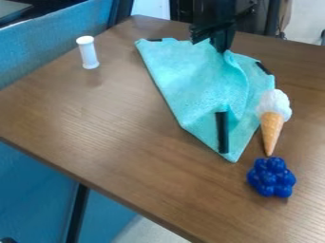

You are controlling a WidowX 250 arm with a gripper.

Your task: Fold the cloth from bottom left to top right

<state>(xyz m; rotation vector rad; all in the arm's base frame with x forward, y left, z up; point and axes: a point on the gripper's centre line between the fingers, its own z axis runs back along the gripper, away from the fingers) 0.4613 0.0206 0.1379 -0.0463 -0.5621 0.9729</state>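
Claw [213, 43] at far edge of cloth [184, 76], long tapered end camera-side; can't tell if claw's gripping.

Looks like a robotics lab or an office-type room used as one; can't tell which. Black robot arm [215, 19] over a wood-grain counter [114, 128], toy ice cream cone [273, 124] as prop. Blue fabric-like panel [44, 50] alongside, dark equipment [249, 19] behind, pale floor [152, 231] below.
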